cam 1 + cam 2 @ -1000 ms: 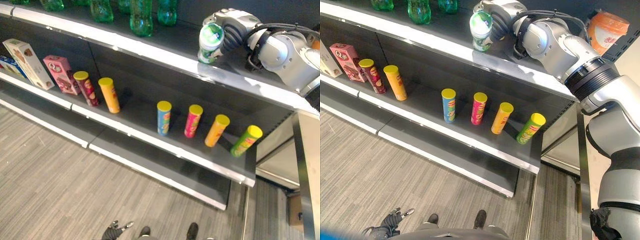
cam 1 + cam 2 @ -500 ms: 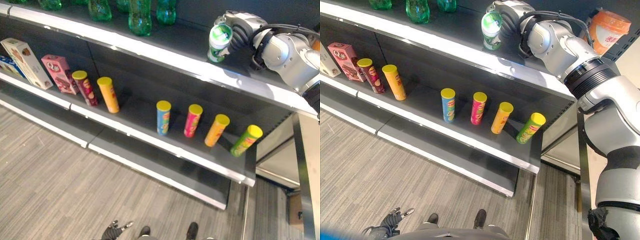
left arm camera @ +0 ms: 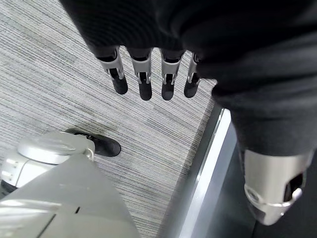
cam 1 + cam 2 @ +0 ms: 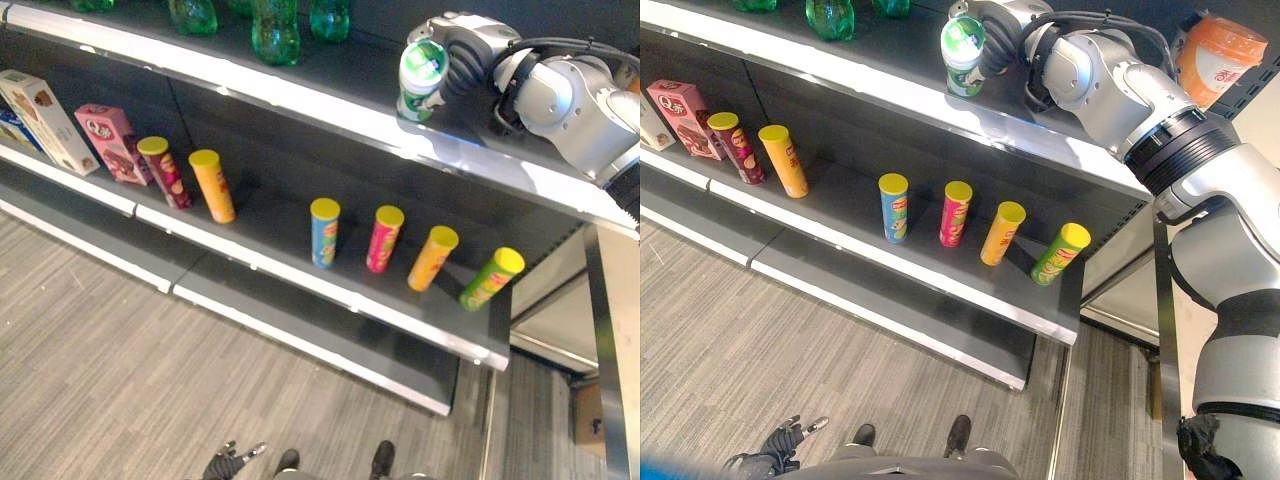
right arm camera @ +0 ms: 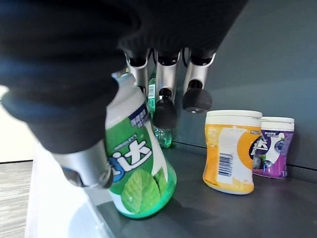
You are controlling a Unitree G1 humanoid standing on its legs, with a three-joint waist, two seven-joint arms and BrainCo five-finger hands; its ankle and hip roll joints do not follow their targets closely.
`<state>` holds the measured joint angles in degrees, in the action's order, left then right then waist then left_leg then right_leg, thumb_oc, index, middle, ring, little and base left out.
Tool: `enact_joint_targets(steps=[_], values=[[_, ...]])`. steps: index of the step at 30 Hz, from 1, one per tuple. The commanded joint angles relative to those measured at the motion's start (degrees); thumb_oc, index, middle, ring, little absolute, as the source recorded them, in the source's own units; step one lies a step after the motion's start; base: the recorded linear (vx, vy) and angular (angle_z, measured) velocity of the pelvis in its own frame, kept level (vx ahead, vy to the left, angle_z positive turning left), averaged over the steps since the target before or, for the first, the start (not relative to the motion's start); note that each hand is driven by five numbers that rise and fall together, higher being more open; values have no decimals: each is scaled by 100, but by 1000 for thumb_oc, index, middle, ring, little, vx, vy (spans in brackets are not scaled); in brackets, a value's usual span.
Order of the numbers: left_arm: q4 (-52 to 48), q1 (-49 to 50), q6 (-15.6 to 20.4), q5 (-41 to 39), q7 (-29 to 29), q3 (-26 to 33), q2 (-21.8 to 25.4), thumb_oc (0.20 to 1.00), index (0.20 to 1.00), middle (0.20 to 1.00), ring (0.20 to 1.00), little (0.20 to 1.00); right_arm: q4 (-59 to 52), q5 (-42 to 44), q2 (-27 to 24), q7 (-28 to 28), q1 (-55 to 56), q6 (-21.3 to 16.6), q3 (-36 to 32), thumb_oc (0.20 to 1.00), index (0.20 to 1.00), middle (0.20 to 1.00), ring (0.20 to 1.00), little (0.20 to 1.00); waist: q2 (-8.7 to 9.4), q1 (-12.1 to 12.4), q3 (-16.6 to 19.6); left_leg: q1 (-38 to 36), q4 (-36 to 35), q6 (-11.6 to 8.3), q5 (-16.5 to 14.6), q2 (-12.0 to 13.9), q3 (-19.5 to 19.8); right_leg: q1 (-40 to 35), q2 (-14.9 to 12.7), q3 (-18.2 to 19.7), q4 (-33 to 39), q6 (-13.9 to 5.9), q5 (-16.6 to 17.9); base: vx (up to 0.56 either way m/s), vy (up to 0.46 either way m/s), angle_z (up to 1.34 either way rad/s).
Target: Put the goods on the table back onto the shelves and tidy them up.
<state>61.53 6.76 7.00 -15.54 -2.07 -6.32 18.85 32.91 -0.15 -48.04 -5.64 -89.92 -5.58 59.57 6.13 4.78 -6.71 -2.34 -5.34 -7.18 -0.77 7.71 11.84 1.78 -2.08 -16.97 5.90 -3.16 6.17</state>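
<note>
Upper shelf (image 4: pixel 300 95) restock, green gum jar (image 5: pixel 136 168) near its front edge.
Right hand (image 4: pixel 995 35) fingers wrapped around jar; left hand (image 3: pixel 148 74) relaxed, empty. Risk: early release tips jar off the edge.

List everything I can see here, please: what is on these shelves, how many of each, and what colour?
Gum jar: one, green and white, held tilted at the top shelf, in the right hand.
Gum jars further in: one yellow-orange, one purple, side by side on the top shelf.
Large orange jar: one, top shelf, far right.
Green bottles: several, at the top shelf's back left.
Chip cans, middle shelf: six with yellow lids; dark red and orange to the left, then blue, pink, orange, green.
Boxes: one pink, one white, middle shelf, left end.
Right hand: curled round the green jar.
Left hand: fingers straight, hanging over the floor.
</note>
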Motion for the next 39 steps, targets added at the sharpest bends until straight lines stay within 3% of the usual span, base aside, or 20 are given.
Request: enact_joint_targets(steps=[1, 19, 39], values=[[52, -393, 83, -109, 18, -50, 522, 1000, 1000, 1000, 1000, 1000, 364, 348, -132, -194, -814, 35, 494, 200, 200, 200, 200, 200, 391, 101, -297, -631, 34, -180, -485, 111, -703, -565, -321, 225, -111, -430, -803, 0, 0, 0], [38, -433, 28, -128, 180, -96, 517, 1000, 1000, 1000, 1000, 1000, 719, 832, 26, -909, -435, 372, 490, 200, 200, 200, 200, 200, 364, 146, -352, -564, 34, -237, -401, 163, -674, -552, -297, 148, -102, -397, -820, 0, 0, 0], [-132, -375, -18, -137, 280, -13, 549, 1000, 1000, 1000, 1000, 1000, 435, 534, -40, -1404, -335, 513, 799, 200, 200, 200, 200, 200, 381, 173, -414, -518, 34, -261, -360, 194, -672, -523, -287, 113, -107, -397, -811, 0, 0, 0]])
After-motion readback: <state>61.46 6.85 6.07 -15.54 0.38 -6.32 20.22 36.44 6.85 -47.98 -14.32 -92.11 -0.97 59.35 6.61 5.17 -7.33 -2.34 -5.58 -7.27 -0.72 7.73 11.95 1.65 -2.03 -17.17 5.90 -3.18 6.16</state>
